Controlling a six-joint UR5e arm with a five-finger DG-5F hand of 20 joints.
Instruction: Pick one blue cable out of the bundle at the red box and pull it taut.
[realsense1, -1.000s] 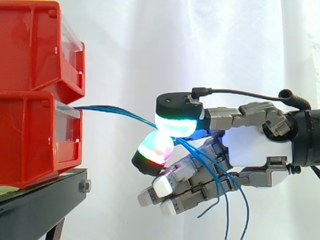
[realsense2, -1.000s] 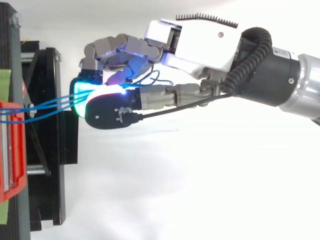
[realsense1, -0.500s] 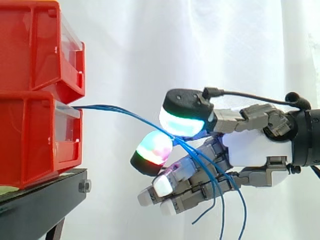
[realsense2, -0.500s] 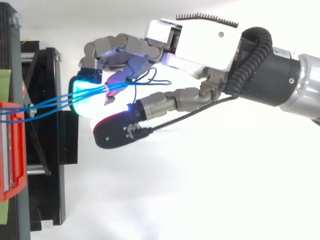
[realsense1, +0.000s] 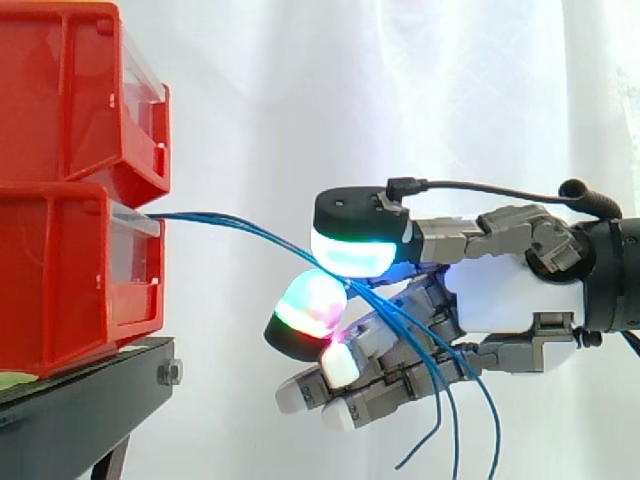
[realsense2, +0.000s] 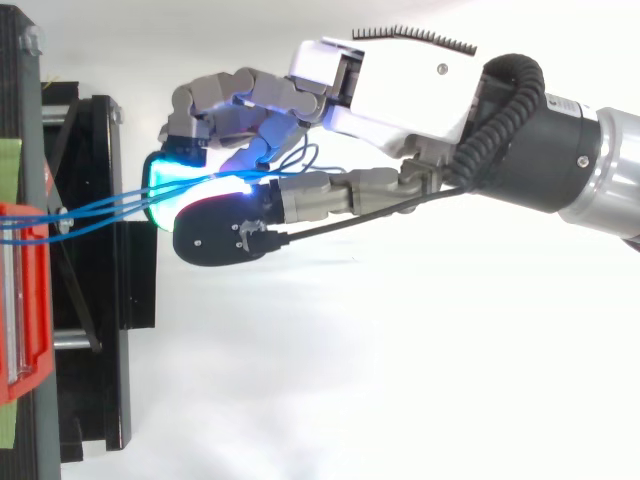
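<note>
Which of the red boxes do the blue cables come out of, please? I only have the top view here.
Observer: The blue cables come out of the lower red box; a second red box is stacked on top of it.
Operator: Thank you. Do they run level across to the hand?
Observer: No, they slope downward from the box to the hand, in a gentle curve rather than a straight line.
Operator: And what happens past the fingers?
Observer: Beyond the pinching fingers, the loose ends hang down below the palm.
</note>
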